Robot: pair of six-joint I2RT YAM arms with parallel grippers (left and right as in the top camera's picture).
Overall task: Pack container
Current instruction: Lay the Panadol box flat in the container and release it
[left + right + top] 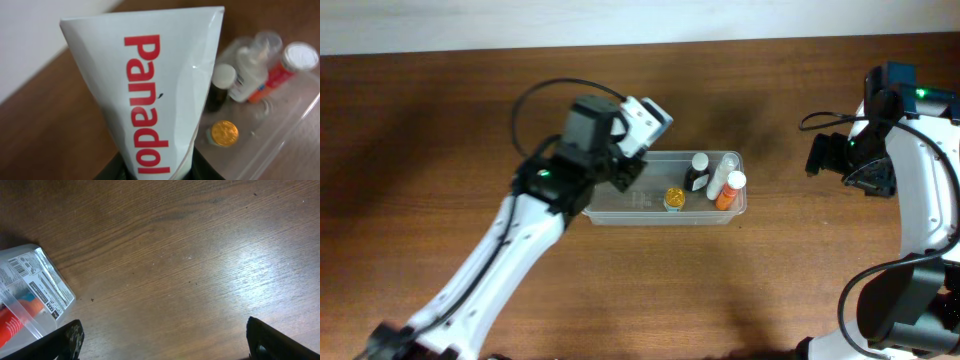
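The clear plastic container [620, 207] sits mid-table and holds a dark bottle [697, 172], a white bottle [718, 179], an orange tube with a white cap [730, 190] and a small gold-capped jar [674, 199]. My left gripper [623, 165] is shut on a white Panadol box [647, 121], holding it above the container's left end. In the left wrist view the box [150, 95] fills the frame, with the container [295, 115] and the gold cap [224, 132] to its right. My right gripper [162, 337] is open and empty over bare table, right of the container [30, 280].
The brown wooden table [440, 150] runs to a white wall at the back. The right arm's body [920, 170] stands at the right edge.
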